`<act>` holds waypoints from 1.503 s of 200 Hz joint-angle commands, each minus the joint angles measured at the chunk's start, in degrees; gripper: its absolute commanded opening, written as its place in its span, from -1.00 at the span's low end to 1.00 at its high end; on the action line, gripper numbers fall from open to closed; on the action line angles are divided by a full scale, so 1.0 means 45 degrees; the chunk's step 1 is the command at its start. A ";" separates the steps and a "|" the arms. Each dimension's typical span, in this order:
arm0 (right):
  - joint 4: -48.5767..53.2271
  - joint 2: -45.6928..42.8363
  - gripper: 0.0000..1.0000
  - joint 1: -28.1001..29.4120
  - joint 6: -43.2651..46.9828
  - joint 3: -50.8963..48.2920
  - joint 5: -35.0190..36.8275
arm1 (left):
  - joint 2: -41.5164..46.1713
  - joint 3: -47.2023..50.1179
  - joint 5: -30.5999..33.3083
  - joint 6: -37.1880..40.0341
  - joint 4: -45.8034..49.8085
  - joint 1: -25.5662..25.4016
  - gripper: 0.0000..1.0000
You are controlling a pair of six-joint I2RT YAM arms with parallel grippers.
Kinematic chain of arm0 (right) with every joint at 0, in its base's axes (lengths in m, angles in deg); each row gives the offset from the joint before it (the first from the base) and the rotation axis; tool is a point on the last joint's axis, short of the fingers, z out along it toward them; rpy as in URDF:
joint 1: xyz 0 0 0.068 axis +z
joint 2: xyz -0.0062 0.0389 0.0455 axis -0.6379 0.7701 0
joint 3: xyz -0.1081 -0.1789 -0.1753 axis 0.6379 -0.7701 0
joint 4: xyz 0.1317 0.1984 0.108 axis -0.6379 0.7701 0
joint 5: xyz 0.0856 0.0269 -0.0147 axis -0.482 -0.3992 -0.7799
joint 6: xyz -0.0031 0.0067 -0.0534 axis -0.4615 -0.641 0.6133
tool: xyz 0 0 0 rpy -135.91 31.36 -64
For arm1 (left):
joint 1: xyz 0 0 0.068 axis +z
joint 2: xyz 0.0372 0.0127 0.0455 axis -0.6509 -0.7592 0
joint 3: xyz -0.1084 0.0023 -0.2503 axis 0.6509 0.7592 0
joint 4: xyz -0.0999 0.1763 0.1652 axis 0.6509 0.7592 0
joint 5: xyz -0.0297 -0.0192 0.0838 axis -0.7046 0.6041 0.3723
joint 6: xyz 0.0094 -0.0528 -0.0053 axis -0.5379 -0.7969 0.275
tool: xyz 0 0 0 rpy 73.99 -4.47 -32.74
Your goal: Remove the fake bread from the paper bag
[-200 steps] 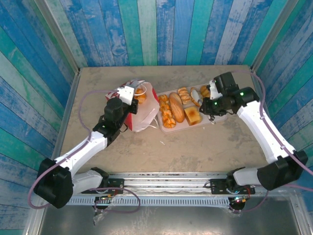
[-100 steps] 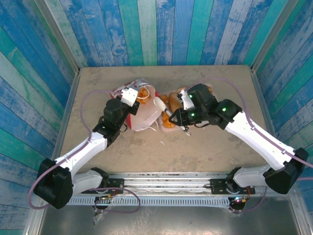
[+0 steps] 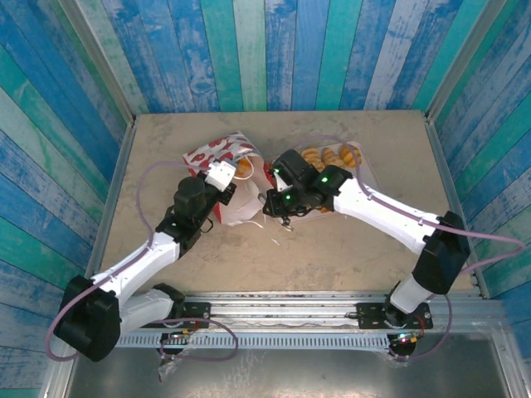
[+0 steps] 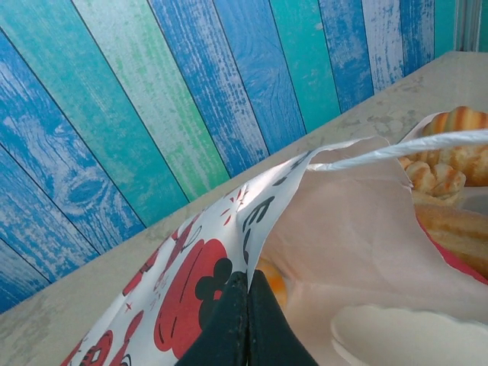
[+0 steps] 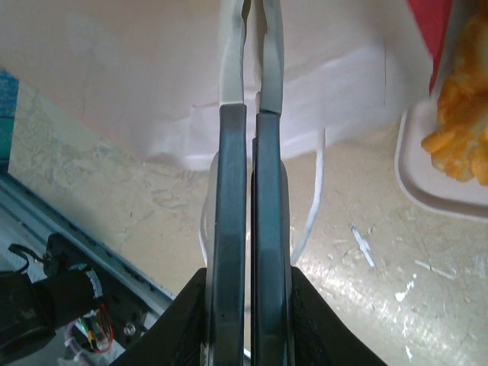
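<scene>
The paper bag (image 3: 217, 152) lies on its side left of centre, apple-printed face up and white paper spilling toward the middle. My left gripper (image 3: 228, 176) is shut on the bag's upper rim (image 4: 259, 229), holding the mouth up; the jaws (image 4: 248, 280) pinch the printed paper. An orange piece of fake bread (image 4: 272, 280) sits just inside the mouth (image 3: 241, 169). My right gripper (image 3: 266, 200) is a little open, most likely holding something, and its fingertips (image 5: 252, 30) are at the bag's white paper (image 5: 137, 69), beside a cord handle (image 5: 314, 198). More fake bread (image 3: 325, 155) lies on the tray behind the right arm.
The pale tray (image 5: 427, 194) holds golden rolls (image 5: 461, 114) right next to the bag's red side (image 5: 431, 30). Rolls and a loaf (image 4: 450, 152) show past the bag's rim. Blue plank walls (image 3: 274, 50) close in the table on three sides, and a metal rail (image 3: 282, 303) runs along the near edge.
The right arm has swung left from the tray to the bag, staying a little open. The left gripper has kept hold of the bag's rim.
</scene>
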 commanded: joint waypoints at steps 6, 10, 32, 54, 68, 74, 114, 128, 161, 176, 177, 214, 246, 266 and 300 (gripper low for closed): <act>-0.0270 0.0326 -0.48 0.0096 -0.0023 0.0712 0.0538 | 0.0807 0.0249 -0.0212 0.0227 -0.0863 0.0245 -0.97; -0.0282 0.0384 -0.47 0.0099 0.0012 0.0770 0.0533 | 0.0829 0.0269 -0.0222 0.0176 -0.0906 0.0304 -0.97; -0.0377 0.0617 -0.46 0.0101 0.0135 0.0957 0.0571 | 0.0788 0.0208 -0.0261 -0.0074 -0.0940 0.0618 -0.96; -0.0581 0.0661 -0.43 0.0156 0.0186 0.0999 0.0571 | 0.0594 0.0061 -0.0299 -0.0183 -0.0913 0.0759 -0.96; -0.0571 0.0718 -0.42 0.0231 0.0251 0.1072 0.0601 | 0.0461 -0.0071 -0.0348 -0.0276 -0.0886 0.0819 -0.96; -0.0570 0.0725 -0.41 0.0255 0.0274 0.1094 0.0593 | 0.0417 -0.0109 -0.0392 -0.0299 -0.0877 0.0835 -0.96; -0.0507 0.0802 -0.40 0.0431 0.0432 0.1272 0.0592 | 0.0071 -0.0428 -0.0574 -0.0549 -0.0666 0.0840 -0.96; -0.0520 0.0798 -0.40 0.0447 0.0436 0.1258 0.0562 | -0.0037 -0.0544 -0.0530 -0.0755 -0.0612 0.0840 -0.96; -0.0663 0.0955 -0.39 0.0551 0.0325 0.1316 0.0592 | -0.0409 -0.0865 -0.0830 -0.1294 -0.0485 0.0840 -0.94; -0.0644 0.1151 -0.39 0.0617 0.0319 0.1453 0.0562 | -0.0605 -0.1124 -0.0979 -0.1547 -0.0289 0.0844 -0.93; -0.0644 0.1167 -0.39 0.0613 0.0309 0.1470 0.0567 | -0.0624 -0.1130 -0.0981 -0.1569 -0.0279 0.0842 -0.93; -0.0211 0.1509 -0.38 0.0823 0.0233 0.1904 0.0948 | -0.1260 -0.1487 -0.1185 -0.1980 -0.0093 0.0841 -0.96; -0.0028 0.2013 -0.38 0.0855 0.0125 0.2174 0.1091 | -0.1349 -0.1439 -0.1218 -0.2169 -0.0093 0.0849 -0.96; -0.0241 0.2550 -0.38 0.0853 0.0199 0.2481 0.0806 | -0.1279 -0.1418 -0.1278 -0.2269 -0.0141 0.0840 -0.96; -0.0112 0.3583 -0.38 0.0882 0.0317 0.3382 0.0638 | -0.1059 -0.1221 -0.1596 -0.2260 -0.0286 0.0840 -0.96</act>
